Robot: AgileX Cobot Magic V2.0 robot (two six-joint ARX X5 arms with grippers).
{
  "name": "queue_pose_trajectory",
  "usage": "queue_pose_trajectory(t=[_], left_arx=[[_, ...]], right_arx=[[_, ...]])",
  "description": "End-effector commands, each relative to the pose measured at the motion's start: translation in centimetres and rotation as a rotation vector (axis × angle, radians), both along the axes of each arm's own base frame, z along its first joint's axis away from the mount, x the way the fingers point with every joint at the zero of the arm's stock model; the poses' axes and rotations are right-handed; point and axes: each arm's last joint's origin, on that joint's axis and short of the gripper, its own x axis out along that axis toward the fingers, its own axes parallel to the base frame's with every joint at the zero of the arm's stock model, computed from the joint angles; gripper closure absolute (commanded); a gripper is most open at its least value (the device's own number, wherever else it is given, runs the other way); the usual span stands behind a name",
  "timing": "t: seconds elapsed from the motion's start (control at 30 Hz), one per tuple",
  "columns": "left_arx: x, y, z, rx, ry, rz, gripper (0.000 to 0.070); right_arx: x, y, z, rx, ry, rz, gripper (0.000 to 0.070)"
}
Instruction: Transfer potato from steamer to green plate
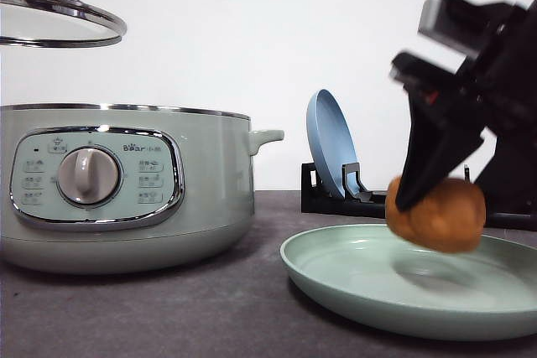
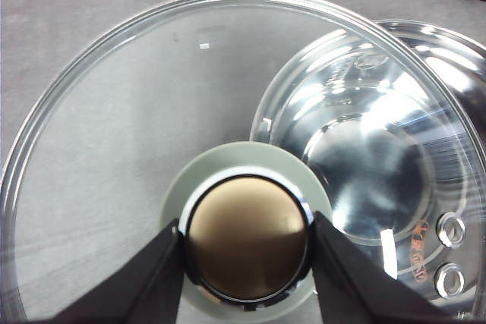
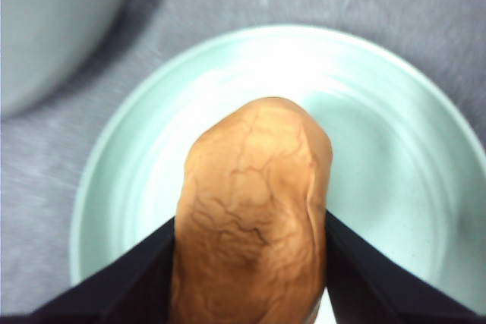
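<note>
A: Potato (image 1: 438,214) clamped between right gripper (image 3: 250,278) fingers, suspended just above green plate (image 1: 352,284), not yet touching it

B: Risks?

A: Release from this height likely to let it roll toward the rim; oval shape, smooth plate. Lowering too hard likely to tip or shove the shallow plate

B: Left side?

A: Left gripper (image 2: 247,252) closed on lid (image 1: 59,18) knob, lid held above and to one side of steamer (image 1: 126,186), pot open. Slip there would drop glass onto chrome rim

B: Obstructions?

A: Blue plate (image 1: 331,144) upright in black rack (image 1: 340,190) behind green plate, apart from it. Nothing between potato and plate
</note>
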Motion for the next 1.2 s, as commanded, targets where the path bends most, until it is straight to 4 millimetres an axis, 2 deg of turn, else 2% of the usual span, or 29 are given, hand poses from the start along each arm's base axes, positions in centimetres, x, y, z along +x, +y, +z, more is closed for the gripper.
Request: queue_pose_trajectory(t=[0.0, 0.07, 0.2, 0.37, 0.6, 0.77, 1.17], left_arx=[[-0.3, -0.1, 1.2, -0.014, -0.072, -0.003, 0.0697], [-0.3, -0.2, 1.2, -0.014, -0.071, -0.007, 0.0697], [-0.3, -0.2, 1.2, -0.014, -0.072, -0.009, 0.0698], [-0.4, -0.5, 1.2, -0.015, -0.070, -0.021, 0.0697], [-0.5, -1.2, 1.2, -0.016, -0.070, -0.054, 0.0697], [-0.7, -2.3, 1.2, -0.018, -0.070, -0.101, 0.0698], [-0.5, -5.1, 0.9, -0.024, -0.077, -0.214, 0.0697]], right_arx=[[0.2, 0.3, -0.5, -0.008, 0.017, -0.004, 0.0441], [0.3, 0.4, -1.0, -0.021, 0.035, -0.003, 0.0415], [0.4, 0.5, -1.5, -0.037, 0.055, 0.001, 0.0404], [0.4, 0.5, -1.5, -0.043, 0.051, 0.016, 0.0258], [0.4, 0.4, -0.8, -0.027, 0.023, 0.018, 0.0146], [0.5, 0.4, 1.6, -0.011, -0.074, 0.030, 0.0140], [-0.2, -0.3, 10.6, 0.002, -0.325, 0.055, 0.0140]])
